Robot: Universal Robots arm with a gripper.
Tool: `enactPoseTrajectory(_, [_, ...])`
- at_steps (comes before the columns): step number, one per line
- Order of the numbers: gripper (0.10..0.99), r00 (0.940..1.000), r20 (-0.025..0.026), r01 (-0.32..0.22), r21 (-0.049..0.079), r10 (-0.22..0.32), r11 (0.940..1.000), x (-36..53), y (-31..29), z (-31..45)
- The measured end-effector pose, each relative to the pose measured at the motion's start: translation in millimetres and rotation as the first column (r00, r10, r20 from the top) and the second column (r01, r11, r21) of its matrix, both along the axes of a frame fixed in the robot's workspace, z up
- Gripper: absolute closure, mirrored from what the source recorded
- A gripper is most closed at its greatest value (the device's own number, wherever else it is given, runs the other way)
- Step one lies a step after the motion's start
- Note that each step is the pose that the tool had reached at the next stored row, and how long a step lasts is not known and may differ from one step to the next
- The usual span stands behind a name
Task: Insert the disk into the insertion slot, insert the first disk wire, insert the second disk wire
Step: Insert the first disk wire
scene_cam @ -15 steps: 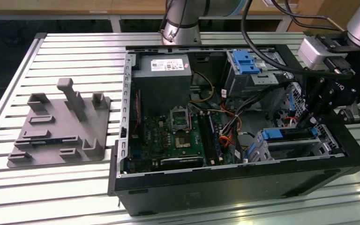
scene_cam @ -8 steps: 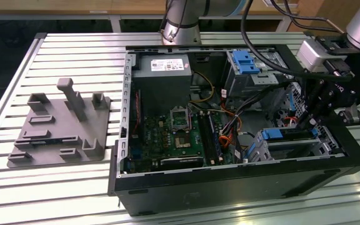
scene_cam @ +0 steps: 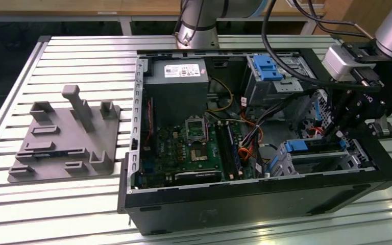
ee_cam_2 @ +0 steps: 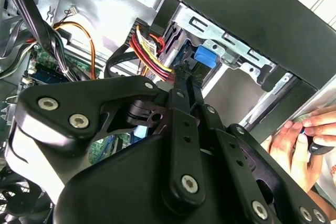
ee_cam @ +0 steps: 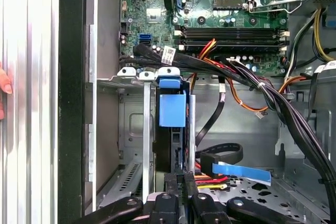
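Note:
The disk [ee_cam: 169,145] stands edge-on inside the insertion slot [ee_cam: 131,129], and its blue caddy tab [ee_cam: 172,109] sticks out past the cage rim. In the exterior view the caddy [scene_cam: 310,146] sits in the perforated silver cage [scene_cam: 318,164] at the case's right. My gripper [ee_cam: 182,179] hangs just behind the disk's end, its fingers [ee_cam_2: 178,93] pressed close together on the plug of a red-and-yellow disk wire [ee_cam_2: 152,51]. That wire [ee_cam: 210,183] leaves the fingers sideways. A second wire, flat and black [ee_cam: 241,171] with a black plug and a blue strip, lies loose beside it.
A person's hand [ee_cam_2: 299,140] rests outside the case wall. A thick black cable bundle [ee_cam: 262,87] crosses above the cage. The motherboard [scene_cam: 196,148], the grey power supply [scene_cam: 175,76] and a taller cage with a blue latch [scene_cam: 271,66] fill the case. A grey fixture [scene_cam: 67,138] sits on the table.

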State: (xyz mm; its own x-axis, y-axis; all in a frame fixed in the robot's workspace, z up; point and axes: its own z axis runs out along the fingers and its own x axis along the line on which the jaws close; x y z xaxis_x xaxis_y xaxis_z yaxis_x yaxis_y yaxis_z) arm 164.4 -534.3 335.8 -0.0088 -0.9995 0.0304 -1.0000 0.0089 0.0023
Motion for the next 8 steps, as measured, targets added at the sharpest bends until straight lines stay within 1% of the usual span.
enactPoseTrajectory(8, [0.922,1.0000,0.0000,0.000,0.000,0.000,1.0000,0.0,0.0,-4.0])
